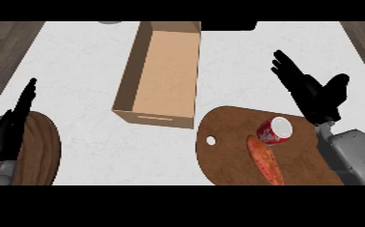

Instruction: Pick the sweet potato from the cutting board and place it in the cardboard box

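Right hand spread wide, empty, over far right edge of cutting board; sweet potato lies on board.

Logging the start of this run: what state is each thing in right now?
Open-topped brown cardboard box: upright, empty.
Long orange sweet potato: lying on the board, unheld.
Round brown wooden cutting board: flat, bearing potato and can.
Red cylindrical can: on the board, unheld.
Right robot hand: open, holding nothing.
Left robot hand: open, resting at left edge.

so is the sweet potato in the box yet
No, the sweet potato lies on the cutting board next to a red can.
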`<move>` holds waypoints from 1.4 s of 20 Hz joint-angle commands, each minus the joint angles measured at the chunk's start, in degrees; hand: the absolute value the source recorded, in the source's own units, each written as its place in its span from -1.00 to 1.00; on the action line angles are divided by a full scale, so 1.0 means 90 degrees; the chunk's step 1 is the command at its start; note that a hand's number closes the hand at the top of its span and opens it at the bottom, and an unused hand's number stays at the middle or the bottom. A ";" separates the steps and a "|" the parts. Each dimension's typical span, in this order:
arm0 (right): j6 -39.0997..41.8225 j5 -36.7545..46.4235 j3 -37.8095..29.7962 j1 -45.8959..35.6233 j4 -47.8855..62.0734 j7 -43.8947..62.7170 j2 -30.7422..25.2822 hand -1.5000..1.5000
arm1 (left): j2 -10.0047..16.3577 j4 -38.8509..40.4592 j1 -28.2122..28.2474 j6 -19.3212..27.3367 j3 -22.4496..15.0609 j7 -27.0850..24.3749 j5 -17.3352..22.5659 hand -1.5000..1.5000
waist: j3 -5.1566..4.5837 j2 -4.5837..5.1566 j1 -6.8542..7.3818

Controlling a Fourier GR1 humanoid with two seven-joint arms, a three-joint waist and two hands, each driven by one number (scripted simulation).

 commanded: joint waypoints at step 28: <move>0.3160 0.4620 0.2030 -0.1140 0.1802 -0.6952 -0.1767 -1.00 | -0.0480 0.0477 -0.0577 -0.0123 0.0082 0.0418 -0.0045 0.00 | -0.0122 0.0019 0.0227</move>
